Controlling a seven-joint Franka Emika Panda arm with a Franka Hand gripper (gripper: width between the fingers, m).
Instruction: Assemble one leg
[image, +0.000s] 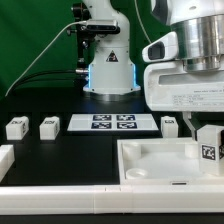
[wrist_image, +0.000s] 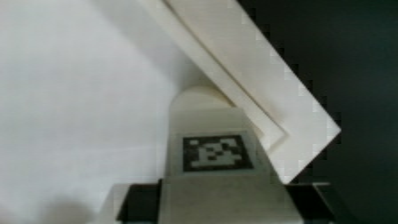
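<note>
**Leg held over the tray's corner**

Exterior view, from its left to its right. A white part (image: 5, 157) lies at the frame's edge on the black bench (image: 60, 150), far from the hand. Next come 2 loose blocks, the first spare leg (image: 16, 127) and the second spare leg (image: 49, 126), both well apart from the hand. The marker board (image: 112, 123) with 4 tags lies flat between them and a third spare leg (image: 170, 125), which sits just behind the hand. The large white tray (image: 150, 165) occupies the foreground below the hand. The hand (image: 208, 135) hangs from the arm at the exterior view's right, pinching the leg (image: 208, 150), whose tag faces the camera; the leg stands upright at the tray's corner nearest that side.

Wrist view. The leg (wrist_image: 217, 150) sits between the hand's 2 dark fingers (wrist_image: 143, 200), tag visible, close against the tray's raised rim (wrist_image: 249, 70). Whether it touches the tray cannot be told.
</note>
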